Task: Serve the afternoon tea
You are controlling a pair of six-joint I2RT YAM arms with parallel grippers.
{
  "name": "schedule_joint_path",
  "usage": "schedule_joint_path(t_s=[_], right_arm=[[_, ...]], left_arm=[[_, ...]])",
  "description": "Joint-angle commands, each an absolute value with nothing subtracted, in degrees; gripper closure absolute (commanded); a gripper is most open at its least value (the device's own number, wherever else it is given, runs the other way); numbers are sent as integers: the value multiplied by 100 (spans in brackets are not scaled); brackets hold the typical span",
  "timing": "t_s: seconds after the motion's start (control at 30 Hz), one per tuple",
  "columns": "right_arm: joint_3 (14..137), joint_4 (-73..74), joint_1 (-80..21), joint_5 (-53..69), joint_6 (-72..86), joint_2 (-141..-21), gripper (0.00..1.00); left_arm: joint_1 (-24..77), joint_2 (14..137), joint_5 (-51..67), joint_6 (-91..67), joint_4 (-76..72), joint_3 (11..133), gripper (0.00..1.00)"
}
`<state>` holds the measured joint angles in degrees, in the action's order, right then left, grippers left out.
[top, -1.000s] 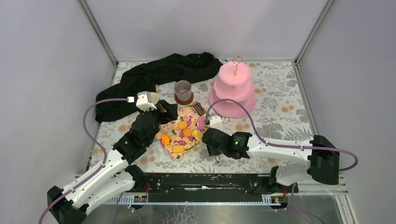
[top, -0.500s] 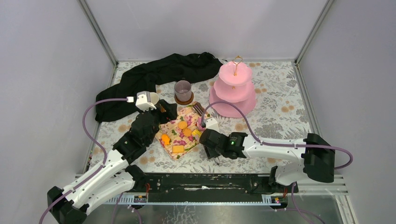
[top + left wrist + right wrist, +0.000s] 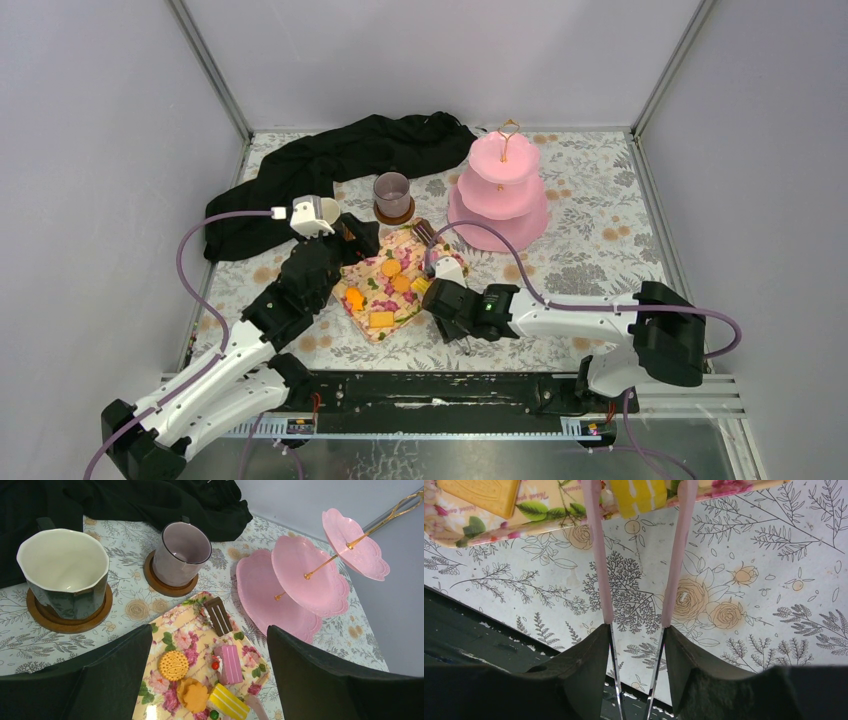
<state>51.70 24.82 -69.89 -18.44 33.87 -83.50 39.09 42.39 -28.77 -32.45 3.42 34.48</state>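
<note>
Two arms of the pink tongs (image 3: pixel 596 555) straddle the yellow cake (image 3: pixel 638 495), right gripper (image 3: pixel 635 642) squeezing them; left gripper (image 3: pixel 208 640) hangs wide open above the floral tray (image 3: pixel 197 630).

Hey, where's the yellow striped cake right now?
In the left wrist view, the yellow striped cake lies at the right edge of the floral tray, beside the pink cake; the right wrist view shows it between the two arms of the pink tongs.

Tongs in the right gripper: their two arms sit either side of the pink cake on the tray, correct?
Not the pink cake. The right wrist view shows the tongs in the right gripper with their arms either side of the yellow cake on the tray.
</note>
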Motion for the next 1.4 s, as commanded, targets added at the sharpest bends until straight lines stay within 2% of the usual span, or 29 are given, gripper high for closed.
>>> schedule_joint_path(t_s=[0.0,0.5,0.6,0.73,0.9,1.37], right_arm=[[5415,2347,-7040,-1874,3225,-8424,50],[5696,2261,-6959,-1740,3008,-8826,51],[5706,2234,-6943,-1681,3007,-8859,57],[5713,2246,-6943,-1614,3034,-8822,73],[5692,2347,-6943,-1674,3117,-8649,78],[5806,2638,-6943,-1855,3293,-7957,79]], left_arm=[[3867,4229,-2925,-3219,0,3445,8],[3782,4237,-2836,-3243,-3,3463,8],[3766,4228,-2822,-3250,-8,3464,8],[3746,4216,-2807,-3260,-8,3455,8],[3733,4206,-2811,-3278,-4,3445,8],[3740,4150,-2868,-3270,-2,3428,8]])
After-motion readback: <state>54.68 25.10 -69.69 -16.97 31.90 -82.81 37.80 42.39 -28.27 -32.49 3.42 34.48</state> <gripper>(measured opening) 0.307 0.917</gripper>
